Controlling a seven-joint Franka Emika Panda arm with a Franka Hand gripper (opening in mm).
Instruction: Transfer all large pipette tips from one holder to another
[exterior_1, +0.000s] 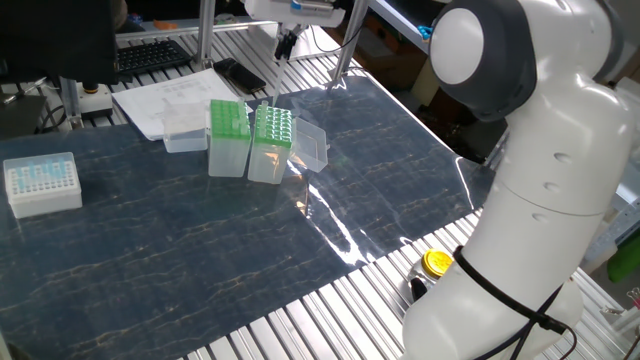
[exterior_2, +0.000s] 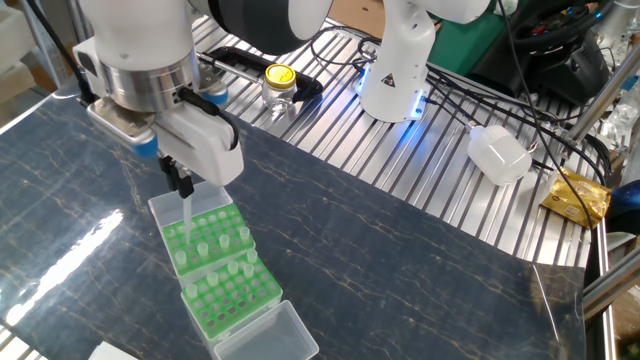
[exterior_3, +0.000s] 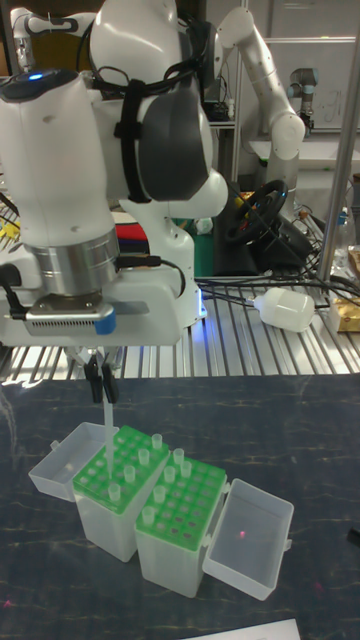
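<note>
Your dark marbled table (exterior_2: 400, 250) carries everything here, and the white Franka arm (exterior_3: 60, 170) reaches down over its far end. Look at the gripper (exterior_3: 100, 385): its two dark fingers (exterior_3: 106, 382) are nearly closed, pinching the top of one large pipette tip (exterior_3: 103, 425). That tip hangs upright, long axis vertical, narrow end pointing down, just above the rack of the first holder (exterior_3: 115, 495).

Both holders are clear boxes with green racks on top, standing side by side and touching or nearly so, each with its clear lid swung open to the outer side. In the tall fixed view the first holder is on the left, the second holder (exterior_3: 180, 525) on the right. You can see large pipette tips (exterior_3: 140, 470) standing upright in scattered holes of both racks, wide ends up; many holes show empty, and an exact count is hard to read.

Well apart, near the table's edge, a white box (exterior_1: 42, 184) holds small pale-blue tips. A yellow-capped jar (exterior_2: 278, 88) stands on the ribbed metal surface beyond the mat.
</note>
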